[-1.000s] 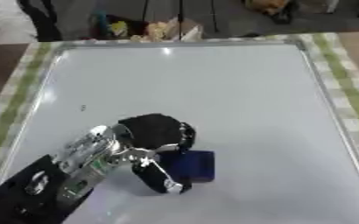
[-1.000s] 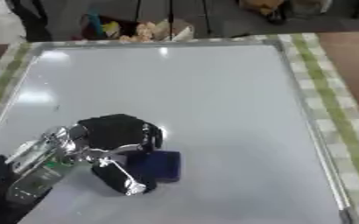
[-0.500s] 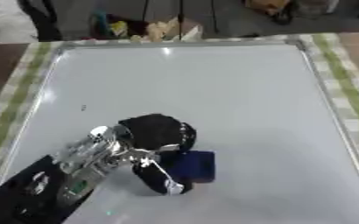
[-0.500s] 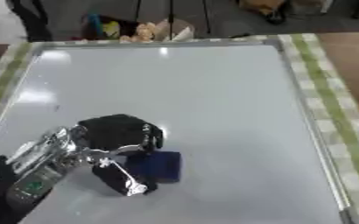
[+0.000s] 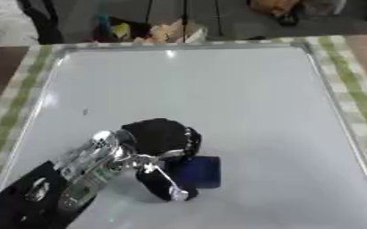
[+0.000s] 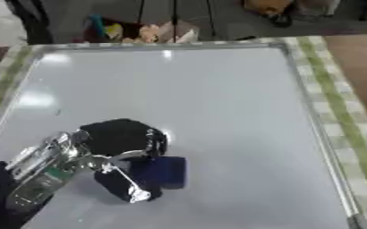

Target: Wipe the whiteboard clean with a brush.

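Your left hand (image 5: pixel 159 143) is curled round the dark blue brush (image 5: pixel 197 171), pressing it on the whiteboard (image 5: pixel 218 98).

Your arm comes in from the lower left corner, and the brush sits in the board's near half, left of centre, between your thumb and fingers. A small dark mark (image 5: pixel 85 112) shows near the board's left edge. The board lies on a worktop (image 5: pixel 357 103) with a green-checked cloth. Your right hand is out of sight.

The brush (image 5: pixel 198 171) is held on the near part of the whiteboard (image 5: pixel 241 103), left of centre, by the left hand (image 5: pixel 157 147); a small mark (image 5: pixel 85 112) lies farther left
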Robot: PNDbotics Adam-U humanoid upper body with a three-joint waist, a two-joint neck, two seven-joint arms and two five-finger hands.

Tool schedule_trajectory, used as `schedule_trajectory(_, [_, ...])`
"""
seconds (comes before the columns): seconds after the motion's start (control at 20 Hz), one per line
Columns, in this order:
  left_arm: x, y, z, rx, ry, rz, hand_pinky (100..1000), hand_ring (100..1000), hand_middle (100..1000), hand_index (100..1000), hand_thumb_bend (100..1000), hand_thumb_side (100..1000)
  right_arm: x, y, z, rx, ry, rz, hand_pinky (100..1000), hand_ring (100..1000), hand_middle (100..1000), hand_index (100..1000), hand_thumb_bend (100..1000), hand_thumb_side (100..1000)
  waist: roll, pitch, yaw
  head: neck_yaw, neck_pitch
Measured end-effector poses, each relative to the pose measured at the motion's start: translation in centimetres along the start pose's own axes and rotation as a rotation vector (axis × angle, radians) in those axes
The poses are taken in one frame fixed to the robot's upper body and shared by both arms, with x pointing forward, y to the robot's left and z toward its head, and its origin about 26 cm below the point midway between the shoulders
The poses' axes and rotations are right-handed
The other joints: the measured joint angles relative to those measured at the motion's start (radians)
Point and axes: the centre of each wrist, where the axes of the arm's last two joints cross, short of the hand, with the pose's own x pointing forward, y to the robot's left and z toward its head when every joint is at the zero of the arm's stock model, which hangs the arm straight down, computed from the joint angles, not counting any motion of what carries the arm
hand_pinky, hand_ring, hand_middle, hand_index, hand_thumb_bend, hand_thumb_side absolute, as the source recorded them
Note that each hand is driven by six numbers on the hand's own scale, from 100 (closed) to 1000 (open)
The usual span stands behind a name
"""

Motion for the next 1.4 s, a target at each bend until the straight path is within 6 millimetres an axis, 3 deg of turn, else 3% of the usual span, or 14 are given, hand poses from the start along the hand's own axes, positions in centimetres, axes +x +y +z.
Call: schedule_trajectory(1.4, [0.28, -0.01, -0.31, 0.025, 0.009, 0.038, 372, 633, 584, 302, 261, 431, 0.00, 0.03, 0.02, 0.005, 0.002, 0.000, 803, 752, 563, 820, 100, 950, 0.003, 0.000, -0.001, 0.000, -0.008])
